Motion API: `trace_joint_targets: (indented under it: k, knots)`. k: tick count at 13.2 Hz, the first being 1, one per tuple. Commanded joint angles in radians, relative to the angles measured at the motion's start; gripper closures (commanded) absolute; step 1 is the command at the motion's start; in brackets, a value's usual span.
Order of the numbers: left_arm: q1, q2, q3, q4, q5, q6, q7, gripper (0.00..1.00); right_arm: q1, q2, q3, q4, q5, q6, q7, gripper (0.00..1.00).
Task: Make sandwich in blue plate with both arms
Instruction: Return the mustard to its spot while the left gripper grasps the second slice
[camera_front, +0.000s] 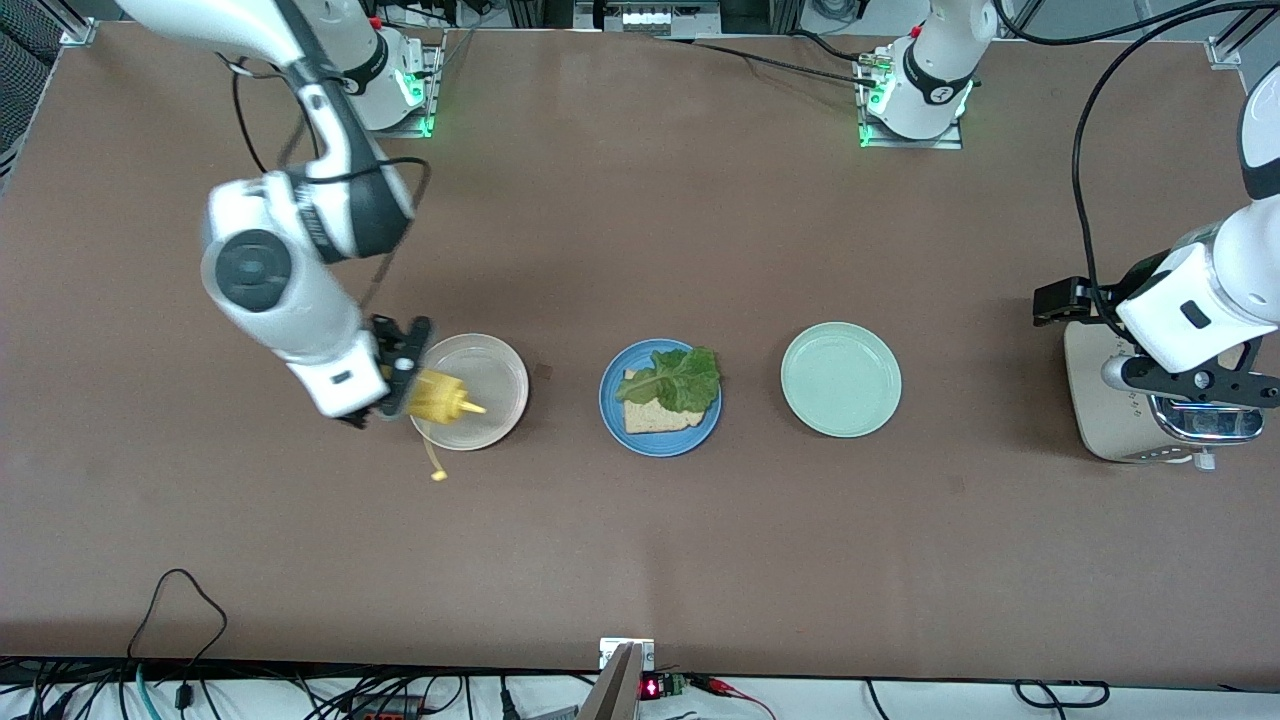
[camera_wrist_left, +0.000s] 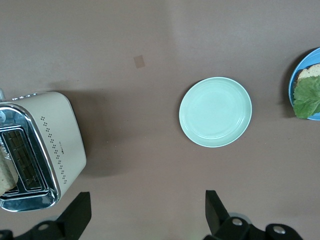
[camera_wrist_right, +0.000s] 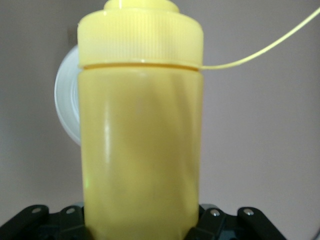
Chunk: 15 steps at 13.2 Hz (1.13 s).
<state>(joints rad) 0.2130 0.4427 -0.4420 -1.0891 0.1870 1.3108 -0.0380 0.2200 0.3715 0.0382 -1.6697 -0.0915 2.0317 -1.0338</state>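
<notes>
On the tabletop (camera_front: 640, 250) the blue plate (camera_front: 612, 405) sits at centre, holding one bread slice (camera_front: 650, 418) with lettuce (camera_front: 680, 378) on it. At its 9 o'clock the right end effector (camera_front: 400, 385) grips a yellow bottle (camera_front: 440, 398) tipped over the cream plate (camera_front: 495, 375). At 3 o'clock lies the mint plate (camera_front: 841, 379); farther that way, the left end effector (camera_front: 1200, 385) hangs over a toaster (camera_front: 1100, 420).

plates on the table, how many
3, in a row: cream-white plate toward the right arm's end, blue plate in the middle holding bread and lettuce, mint-green plate toward the left arm's end.
</notes>
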Motion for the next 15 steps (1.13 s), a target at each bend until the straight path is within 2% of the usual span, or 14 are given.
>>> trace_joint_targets:
  k: [1,4,6,8,12,14,15]
  knots:
    - [0.012,0.001,-0.003,0.009,-0.015,-0.011,-0.031,0.00,-0.164,-0.106,0.022,-0.102,0.102,-0.025,-0.238,1.00]
    - [0.019,0.001,0.002,0.009,-0.008,-0.010,-0.031,0.00,-0.365,-0.126,0.031,-0.149,0.252,-0.028,-0.585,1.00]
    - [0.037,0.001,0.005,0.009,-0.003,-0.013,-0.030,0.00,-0.502,-0.102,0.037,-0.182,0.393,-0.030,-0.836,1.00]
    - [0.037,0.002,0.005,0.006,-0.003,-0.056,-0.034,0.00,-0.600,-0.056,0.051,-0.185,0.479,-0.041,-1.006,1.00]
    - [0.072,0.007,0.017,-0.018,-0.001,-0.134,-0.057,0.00,-0.802,0.117,0.104,-0.171,0.697,-0.125,-1.305,1.00]
    - [0.107,0.024,0.017,-0.021,-0.011,-0.139,-0.049,0.00,-0.910,0.216,0.181,-0.163,0.800,-0.177,-1.396,1.00]
    - [0.124,0.037,0.017,-0.023,-0.014,-0.121,-0.043,0.00,-0.933,0.246,0.198,-0.162,0.844,-0.198,-1.429,1.00]
